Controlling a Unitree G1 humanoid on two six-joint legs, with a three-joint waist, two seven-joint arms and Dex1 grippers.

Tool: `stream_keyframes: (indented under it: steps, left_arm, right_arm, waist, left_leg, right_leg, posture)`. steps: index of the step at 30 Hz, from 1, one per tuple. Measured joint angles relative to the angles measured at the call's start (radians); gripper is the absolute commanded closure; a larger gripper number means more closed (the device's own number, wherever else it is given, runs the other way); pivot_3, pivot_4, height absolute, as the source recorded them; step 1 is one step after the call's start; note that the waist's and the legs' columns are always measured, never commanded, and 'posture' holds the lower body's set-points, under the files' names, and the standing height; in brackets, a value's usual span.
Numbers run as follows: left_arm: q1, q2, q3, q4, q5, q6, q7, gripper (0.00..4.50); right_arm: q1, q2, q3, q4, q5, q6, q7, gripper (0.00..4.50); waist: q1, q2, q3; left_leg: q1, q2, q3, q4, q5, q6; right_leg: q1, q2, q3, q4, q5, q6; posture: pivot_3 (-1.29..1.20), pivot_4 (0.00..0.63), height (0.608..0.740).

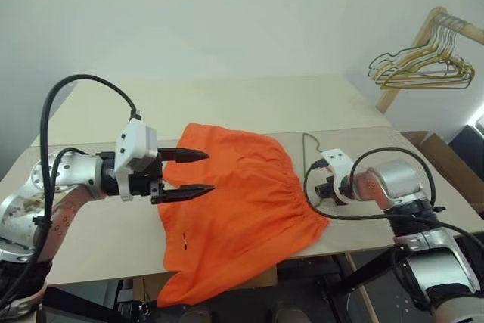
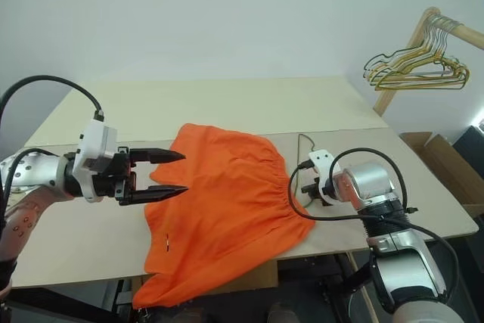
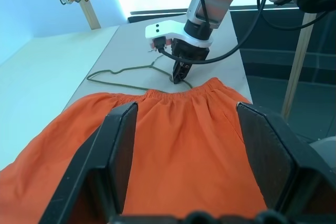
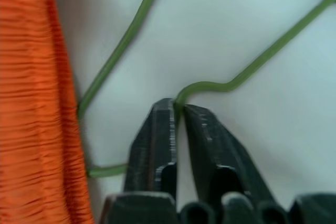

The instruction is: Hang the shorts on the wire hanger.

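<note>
The bright orange shorts (image 1: pixel 242 202) lie spread on the table, their lower end drooping over the front edge. My left gripper (image 1: pixel 210 172) hovers over their left part, pointing right, open and holding nothing. The olive wire hanger (image 3: pixel 126 72) lies flat on the table just right of the gathered waistband (image 3: pixel 184 92). My right gripper (image 4: pixel 176 106) points down at the table and is shut on a bend of the hanger wire (image 4: pixel 252 66). In the left wrist view the right gripper (image 3: pixel 180 77) touches down just beyond the waistband.
A wooden rack with a bunch of gold and green wire hangers (image 1: pixel 423 66) stands at the far right behind the table. The pale table (image 1: pixel 227 104) stretches bare behind the shorts. A cardboard box (image 1: pixel 446 156) sits on the floor to the right.
</note>
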Motion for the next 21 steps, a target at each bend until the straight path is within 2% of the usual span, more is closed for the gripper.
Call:
stream_keyframes:
  steps: [8, 13, 16, 19, 21]
  left_arm:
    - [-0.001, -0.001, 0.0, 0.003, 0.019, -0.018, -0.007, 1.26]
    - [-0.046, -0.027, -0.013, 0.038, 0.055, -0.022, 0.011, 1.26]
    - [-0.087, -0.056, -0.031, 0.061, 0.067, -0.016, 0.046, 1.26]
    - [-0.139, -0.077, -0.05, 0.102, 0.084, 0.006, 0.082, 1.26]
    - [-0.178, -0.074, -0.048, 0.147, 0.094, 0.027, 0.09, 0.91]
  right_arm:
    - [-0.005, 0.014, -0.011, 0.037, -0.076, -0.031, -0.02, 4.48]
    - [0.039, -0.026, -0.003, 0.008, -0.169, -0.176, -0.046, 4.48]
    - [0.072, -0.07, 0.008, -0.06, -0.276, -0.395, -0.09, 4.48]
    - [0.116, -0.147, 0.03, -0.142, -0.401, -0.714, -0.112, 4.48]
    - [0.132, -0.212, 0.058, -0.178, -0.501, -0.945, -0.115, 4.5]
  waist:
    - [0.001, 0.0, 0.0]
    - [0.0, 0.006, 0.004]
    - [-0.005, 0.009, 0.004]
    - [-0.013, 0.009, 0.004]
    - [-0.021, 0.009, 0.004]
  left_leg:
    - [0.005, 0.0, 0.0, 0.0, 0.0, 0.0]
    - [0.003, 0.0, 0.0, 0.0, 0.0, 0.0]
    - [-0.005, 0.0, 0.0, -0.001, 0.0, 0.0]
    - [-0.01, 0.0, -0.001, -0.001, 0.001, -0.001]
    - [-0.009, 0.0, -0.001, -0.001, 0.001, -0.001]
  right_leg:
    - [0.008, 0.0, -0.001, -0.004, 0.0, 0.0]
    - [0.006, 0.0, -0.002, -0.006, 0.001, 0.001]
    - [-0.003, 0.0, -0.001, -0.006, 0.001, 0.001]
    - [-0.008, 0.002, 0.001, -0.005, 0.002, 0.001]
    - [-0.008, 0.002, 0.001, -0.005, 0.002, 0.001]
  posture:
    - [0.05, 0.0, 0.74]
    - [0.02, 0.0, 0.74]
    - [0.01, 0.0, 0.74]
    - [0.0, 0.0, 0.74]
    - [0.0, 0.0, 0.74]
